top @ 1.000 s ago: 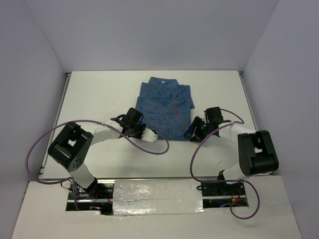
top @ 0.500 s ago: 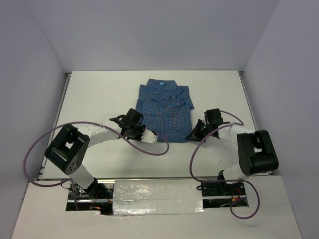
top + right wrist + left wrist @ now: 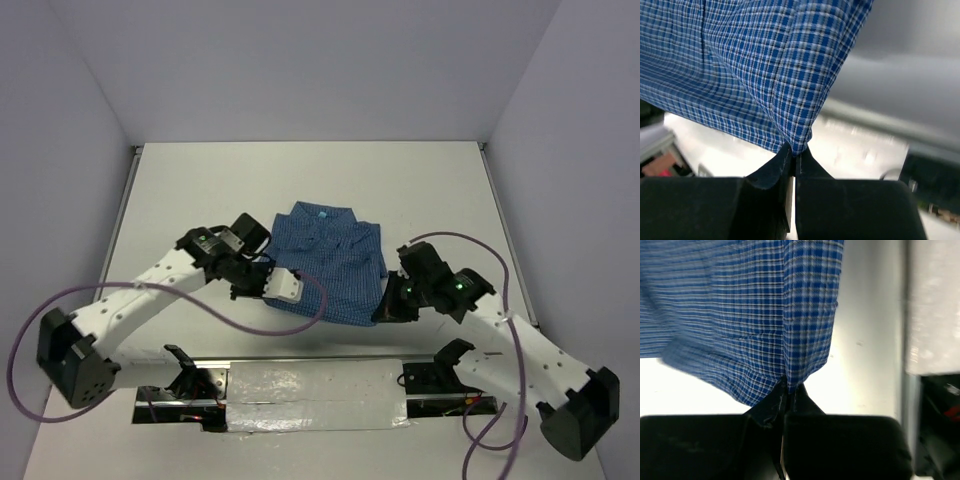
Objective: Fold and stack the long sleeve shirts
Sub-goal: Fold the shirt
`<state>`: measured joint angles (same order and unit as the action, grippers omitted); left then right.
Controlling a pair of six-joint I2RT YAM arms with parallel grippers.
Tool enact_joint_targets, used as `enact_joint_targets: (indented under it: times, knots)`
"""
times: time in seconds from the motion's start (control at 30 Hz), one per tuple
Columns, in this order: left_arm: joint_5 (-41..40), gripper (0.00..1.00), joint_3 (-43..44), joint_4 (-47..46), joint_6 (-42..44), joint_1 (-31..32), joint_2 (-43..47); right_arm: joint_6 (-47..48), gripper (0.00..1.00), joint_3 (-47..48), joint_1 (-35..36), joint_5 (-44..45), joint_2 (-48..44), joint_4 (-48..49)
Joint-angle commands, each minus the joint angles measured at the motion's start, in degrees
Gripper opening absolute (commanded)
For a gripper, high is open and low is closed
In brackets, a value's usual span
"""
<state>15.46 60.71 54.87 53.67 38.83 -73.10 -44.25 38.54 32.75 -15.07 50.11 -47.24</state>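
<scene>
1. The left arm's black two-finger gripper reaches in from the left side of the white tabletop. It is clenched on the near left corner of the blue finely checked button-up shirt.
2. In the left wrist view the black fingers are pressed together with no gap. A fold of the checked cloth is pinched at their tips, and the cloth spreads away from them over the pale surface.
3. A purple cable loops from the left wrist back towards the arm's base.
4. The shirt is spread out over the middle of the table, between the two arms. Its collar, with a small teal label, points to the far side. Its near edge is caught at both corners, but I cannot tell whether the far end touches the table.
5. The right arm's black gripper is at the shirt's near right corner, also clamped on the cloth.
6. In the right wrist view the closed fingertips meet on a pointed tuck of the shirt, which fans upward from the pinch.
</scene>
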Motion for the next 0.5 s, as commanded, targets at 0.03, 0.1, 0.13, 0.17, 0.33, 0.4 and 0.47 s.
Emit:
enact_joint_targets:
  times: [0.03,0.1,0.13,0.17,0.33,0.4,0.47]
  knots:
    - [8.7,0.0,6.1,17.8,2.3,1.2,9.1,-8.2,0.0,5.6,6.2,0.6,-7.1,-18.0]
    - [13.8,0.0,7.9,20.1,2.6,1.6,12.2,-9.5,0.0,10.4,10.3,0.2,-8.2,-22.4]
    - [15.3,0.0,8.6,19.8,1.7,1.6,13.0,-9.3,0.0,12.3,11.0,0.0,-7.4,-23.6]
    - [16.6,0.0,9.4,19.1,0.1,1.6,13.7,-8.6,0.0,14.3,11.1,-0.5,-6.7,-25.8]
    - [17.3,0.0,16.3,12.5,-11.5,-0.6,9.1,0.8,0.0,29.0,7.1,3.0,2.9,-27.9]
    - [19.9,0.0,18.4,11.8,-13.6,-6.5,5.0,5.1,0.0,31.4,-0.3,3.1,5.5,-26.9]
    - [24.0,0.0,18.6,10.9,-15.0,-13.6,1.1,10.5,0.0,30.4,-4.9,1.2,8.4,-21.0]
